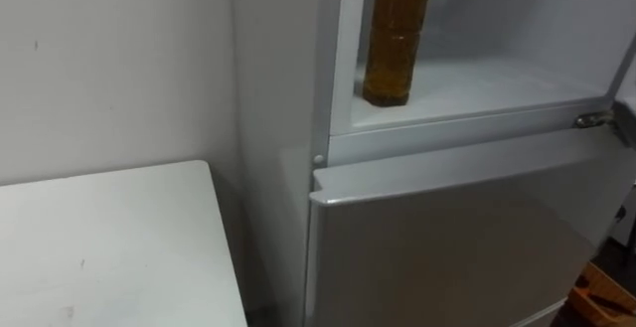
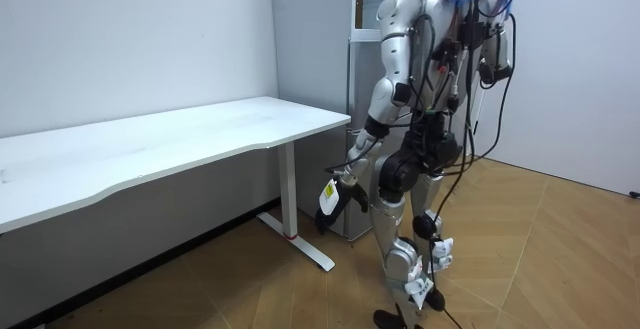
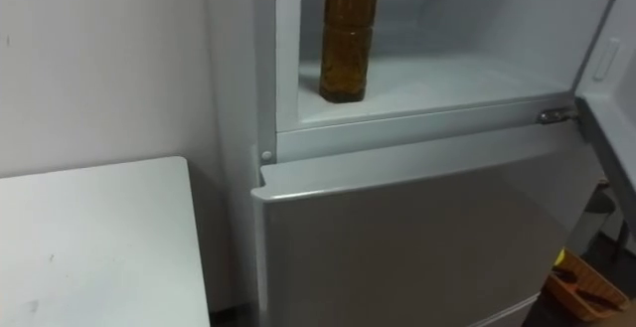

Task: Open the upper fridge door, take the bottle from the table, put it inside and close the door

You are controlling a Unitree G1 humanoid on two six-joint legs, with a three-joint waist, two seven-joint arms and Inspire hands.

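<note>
1. One bottle [image 1: 396, 39] stands inside the top part of the fridge [image 1: 447, 238]. It is on the shelf [image 1: 497, 86], in the fridge's left front corner.
2. It is tall and thin, and it is close to the shelf's front edge. I think a bump to the fridge could tip it out. So could the open door [image 3: 608, 39] if it swings shut hard.
3. The bottle stands straight up. Its long side runs up and down, with its bottom on the shelf.
4. The left robot hand [image 2: 347, 182] hangs low in front of the fridge. It is wide open.
</note>
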